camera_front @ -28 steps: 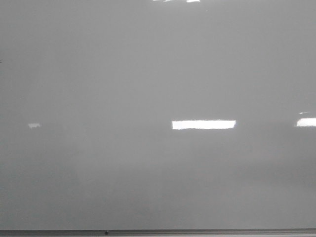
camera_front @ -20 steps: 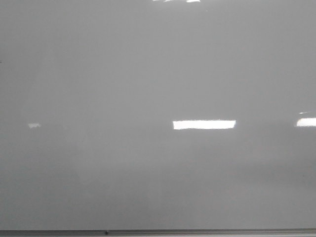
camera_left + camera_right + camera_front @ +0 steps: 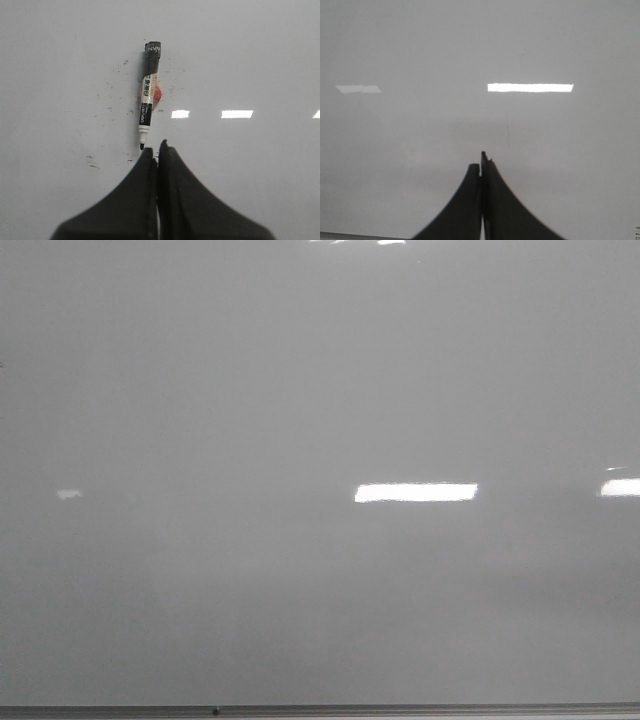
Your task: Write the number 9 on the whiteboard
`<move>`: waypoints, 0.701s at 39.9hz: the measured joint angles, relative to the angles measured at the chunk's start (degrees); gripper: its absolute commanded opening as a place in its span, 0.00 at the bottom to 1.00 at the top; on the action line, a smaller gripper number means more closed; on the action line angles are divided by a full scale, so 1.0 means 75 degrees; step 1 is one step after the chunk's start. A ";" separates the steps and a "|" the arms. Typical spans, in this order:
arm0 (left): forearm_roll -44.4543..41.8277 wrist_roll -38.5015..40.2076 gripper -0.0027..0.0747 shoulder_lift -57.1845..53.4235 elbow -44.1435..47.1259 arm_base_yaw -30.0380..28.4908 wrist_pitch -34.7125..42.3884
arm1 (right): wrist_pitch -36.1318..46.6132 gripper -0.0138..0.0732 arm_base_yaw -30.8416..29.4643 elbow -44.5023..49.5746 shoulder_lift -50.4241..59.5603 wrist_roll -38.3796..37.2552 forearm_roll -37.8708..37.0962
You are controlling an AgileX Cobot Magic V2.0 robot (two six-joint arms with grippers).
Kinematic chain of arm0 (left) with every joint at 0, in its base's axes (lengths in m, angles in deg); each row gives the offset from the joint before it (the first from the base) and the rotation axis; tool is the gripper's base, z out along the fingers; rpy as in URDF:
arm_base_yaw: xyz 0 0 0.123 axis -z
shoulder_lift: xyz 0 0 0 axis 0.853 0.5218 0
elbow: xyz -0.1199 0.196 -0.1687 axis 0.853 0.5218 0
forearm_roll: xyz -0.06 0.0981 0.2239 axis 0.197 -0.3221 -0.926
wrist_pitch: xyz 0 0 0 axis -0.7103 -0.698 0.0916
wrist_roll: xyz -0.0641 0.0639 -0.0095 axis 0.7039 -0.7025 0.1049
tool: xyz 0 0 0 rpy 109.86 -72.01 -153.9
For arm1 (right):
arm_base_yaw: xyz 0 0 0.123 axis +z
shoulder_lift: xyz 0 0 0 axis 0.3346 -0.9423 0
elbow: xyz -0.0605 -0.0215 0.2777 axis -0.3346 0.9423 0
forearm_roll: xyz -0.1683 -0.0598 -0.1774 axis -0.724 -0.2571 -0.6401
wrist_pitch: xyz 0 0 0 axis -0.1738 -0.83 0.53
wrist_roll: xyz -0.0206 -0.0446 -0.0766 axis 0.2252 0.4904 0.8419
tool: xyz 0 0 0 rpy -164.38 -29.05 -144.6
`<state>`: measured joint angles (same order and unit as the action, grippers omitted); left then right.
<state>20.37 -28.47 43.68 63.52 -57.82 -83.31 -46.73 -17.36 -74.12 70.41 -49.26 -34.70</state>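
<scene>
The whiteboard fills the front view, pale grey and glossy, with a thin grey metal bottom edge. No number 9 shows on it in any view. In the left wrist view a black-and-white marker lies uncapped on the board, its tip pointing at my left gripper. That gripper is shut and empty, just short of the marker's tip. My right gripper is shut and empty over bare board, with a faint thin line just beyond it.
Small black ink specks are scattered on the board around the marker. A small red object lies partly under the marker. Bright rectangular light reflections lie across the board.
The left end of the central light reflection has drawn in slightly to the right. Nothing else has visibly changed.
</scene>
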 measured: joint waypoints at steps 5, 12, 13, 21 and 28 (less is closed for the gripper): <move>0.0000 0.0000 0.01 0.0000 0.0000 0.0000 0.0000 | 0.0000 0.08 0.0000 0.0000 0.0000 0.0000 0.0000; 0.0000 0.0000 0.01 0.0000 0.0000 0.0000 0.0000 | 0.0000 0.08 0.0000 0.0000 0.0000 0.0000 0.0000; 0.0000 0.0000 0.01 0.0000 0.0000 0.0000 0.0000 | 0.0000 0.08 0.0000 0.0000 0.0000 0.0000 0.0000; 0.0000 0.0000 0.01 0.0000 0.0000 0.0000 0.0000 | 0.0000 0.08 0.0000 0.0000 0.0000 0.0000 0.0000; 0.0040 0.0000 0.01 0.0000 0.0000 0.0000 0.0186 | 0.0018 0.08 0.0000 0.0000 0.0000 0.0000 0.0003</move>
<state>20.66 -28.47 43.68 63.52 -57.82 -81.91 -46.60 -17.36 -74.12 70.41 -49.26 -34.68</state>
